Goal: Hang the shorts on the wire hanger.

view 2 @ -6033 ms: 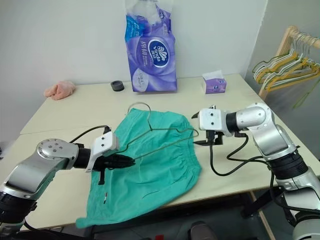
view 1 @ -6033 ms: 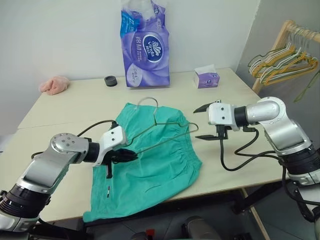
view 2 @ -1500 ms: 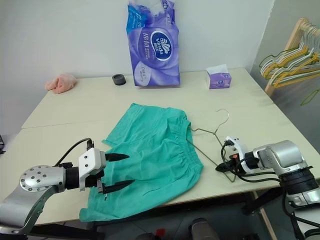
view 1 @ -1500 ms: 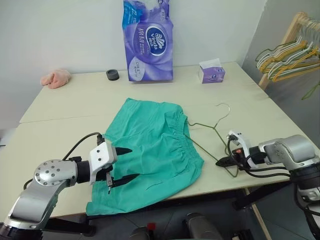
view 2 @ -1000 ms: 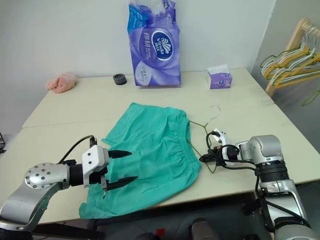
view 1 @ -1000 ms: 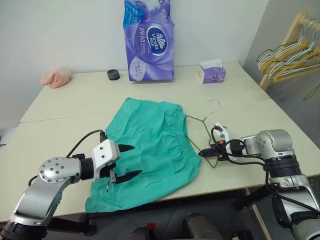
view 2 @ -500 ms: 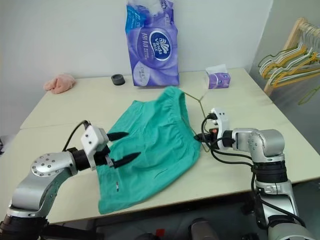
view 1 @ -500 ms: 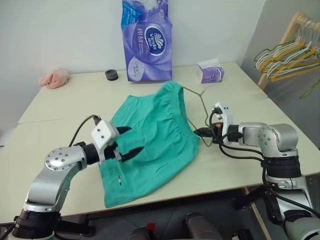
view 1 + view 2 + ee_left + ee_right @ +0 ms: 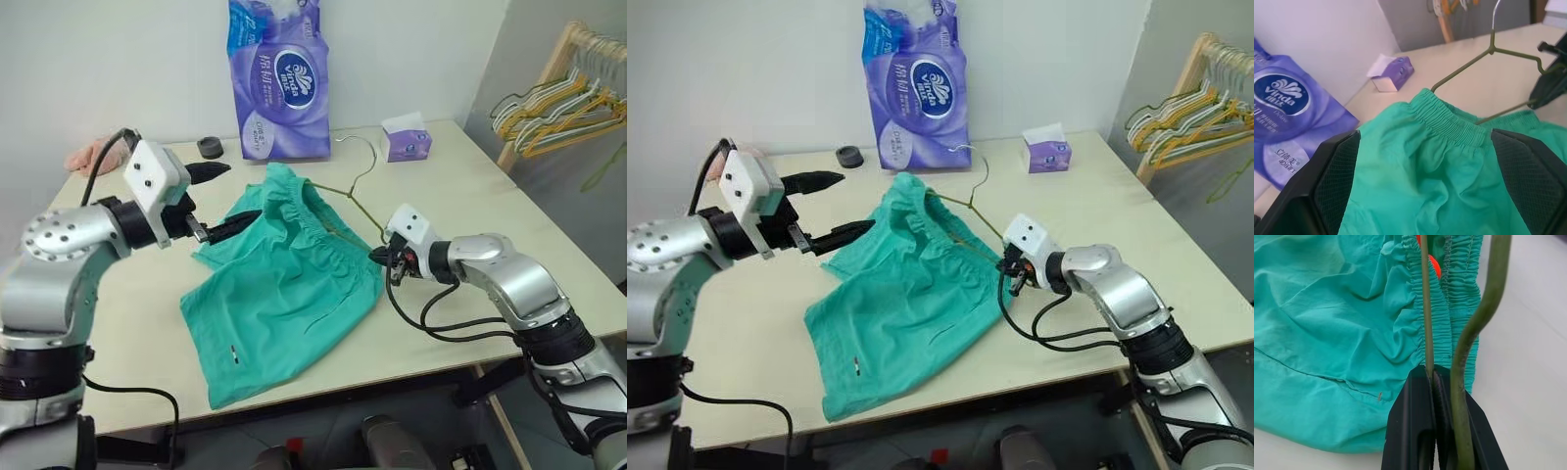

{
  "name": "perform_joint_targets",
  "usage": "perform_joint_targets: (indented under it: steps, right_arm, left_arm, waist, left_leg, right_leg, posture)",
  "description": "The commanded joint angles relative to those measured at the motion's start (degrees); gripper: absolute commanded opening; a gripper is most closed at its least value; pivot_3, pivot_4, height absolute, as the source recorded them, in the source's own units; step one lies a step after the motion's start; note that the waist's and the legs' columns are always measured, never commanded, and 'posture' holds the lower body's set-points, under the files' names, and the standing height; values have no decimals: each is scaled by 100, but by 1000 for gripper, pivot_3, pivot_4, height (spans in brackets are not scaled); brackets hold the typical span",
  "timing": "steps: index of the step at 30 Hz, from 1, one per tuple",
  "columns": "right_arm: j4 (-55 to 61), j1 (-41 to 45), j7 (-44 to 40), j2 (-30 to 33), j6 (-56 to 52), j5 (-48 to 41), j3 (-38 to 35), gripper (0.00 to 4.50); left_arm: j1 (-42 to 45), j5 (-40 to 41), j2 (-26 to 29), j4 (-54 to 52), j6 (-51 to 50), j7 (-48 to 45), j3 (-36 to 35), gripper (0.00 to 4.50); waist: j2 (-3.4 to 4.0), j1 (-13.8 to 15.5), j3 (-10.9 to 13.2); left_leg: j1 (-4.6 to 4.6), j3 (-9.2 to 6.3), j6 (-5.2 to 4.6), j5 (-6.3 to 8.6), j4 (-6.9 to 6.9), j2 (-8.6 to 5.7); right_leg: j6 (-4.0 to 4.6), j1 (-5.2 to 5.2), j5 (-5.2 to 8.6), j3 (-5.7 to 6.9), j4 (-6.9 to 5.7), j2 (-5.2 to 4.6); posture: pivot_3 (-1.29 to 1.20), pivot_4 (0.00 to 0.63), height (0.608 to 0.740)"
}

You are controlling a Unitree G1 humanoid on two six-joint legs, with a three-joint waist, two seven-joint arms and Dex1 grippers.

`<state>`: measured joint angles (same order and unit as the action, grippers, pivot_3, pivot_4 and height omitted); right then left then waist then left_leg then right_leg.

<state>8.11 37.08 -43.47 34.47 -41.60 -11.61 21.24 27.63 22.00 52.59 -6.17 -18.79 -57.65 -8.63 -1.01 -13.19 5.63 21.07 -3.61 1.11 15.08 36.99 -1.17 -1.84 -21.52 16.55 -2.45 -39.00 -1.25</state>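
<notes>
The teal-green shorts (image 9: 284, 294) lie on the table (image 9: 460, 186), with one waistband corner (image 9: 1449, 120) lifted on the wire hanger (image 9: 345, 191). The hanger's arm runs inside the waistband, and its hook (image 9: 361, 140) points up toward the back. My right gripper (image 9: 380, 257) is shut on the hanger's lower wire (image 9: 1424, 308) at the shorts' right edge. My left gripper (image 9: 240, 193) is open and raised above the table, just left of the lifted waistband. Its fingers (image 9: 1334, 171) stand either side of the cloth without touching it.
A purple tissue pack (image 9: 277, 83), a small tissue box (image 9: 406, 143) and a black ring (image 9: 209, 148) stand along the table's back. A pink cloth (image 9: 86, 155) lies at the back left. A wooden rack (image 9: 549, 88) with bunched hangers stands at the right.
The right gripper has rolled and tilted the hanger up, lifting the waistband off the table. The left arm rose and moved forward, still open.
</notes>
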Motion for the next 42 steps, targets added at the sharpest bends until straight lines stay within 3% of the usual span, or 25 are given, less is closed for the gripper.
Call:
perform_joint_targets:
  steps: [1,21,40,42]
  right_arm:
    - [223,65,-106,20,419,241,2,0]
    - [469,-64,-440,78,1548,1188,184,0]
    - [508,-125,-640,-135,2352,1465,113,0]
    - [534,-138,-666,-163,2352,1444,97,0]
  left_arm:
    - [320,-523,202,583,727,-369,304,4490]
    - [748,-1227,-407,1483,1671,-879,1221,4490]
    - [538,-1210,-764,1313,1321,-787,1311,4490]
    - [523,-1262,-798,1310,1347,-790,1350,4108]
  waist:
    - [0,8,0]
    - [-7,-109,-4]
    - [-10,-128,-8]
    - [-12,-128,-10]
  left_leg:
    - [0,-2,0,0,0,0]
    - [18,-12,0,0,9,-5]
    - [19,-20,0,-1,18,-6]
    - [19,-21,0,-1,23,-7]
  right_leg:
    - [0,0,0,1,0,0]
    - [15,-13,-11,9,-8,-10]
    - [14,-11,-13,13,-12,-10]
    - [13,-9,-14,14,-12,-10]
  posture:
    - [-226,15,740]
    - [-260,19,740]
    - [-259,18,740]
    - [-259,18,740]
